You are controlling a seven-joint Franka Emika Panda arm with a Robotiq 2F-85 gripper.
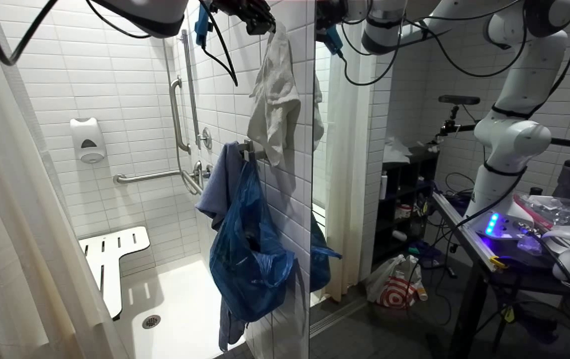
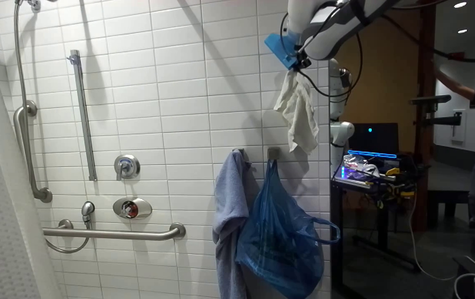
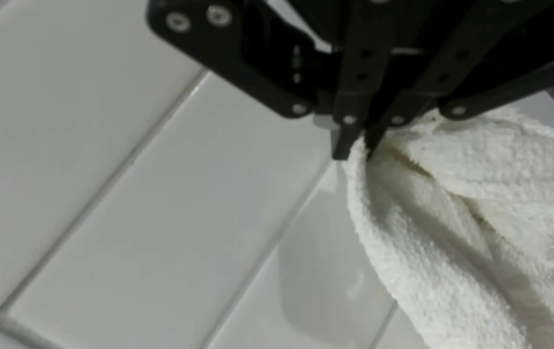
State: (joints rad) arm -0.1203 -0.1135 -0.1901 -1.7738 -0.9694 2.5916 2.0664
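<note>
One white cloth (image 1: 274, 99) in fingers (image 3: 345, 139), bullseye-printed bag (image 1: 395, 293)

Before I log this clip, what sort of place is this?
Most likely an accessible shower room: a slotted white seat, a floor drain and a metal grab bar show it.
</note>
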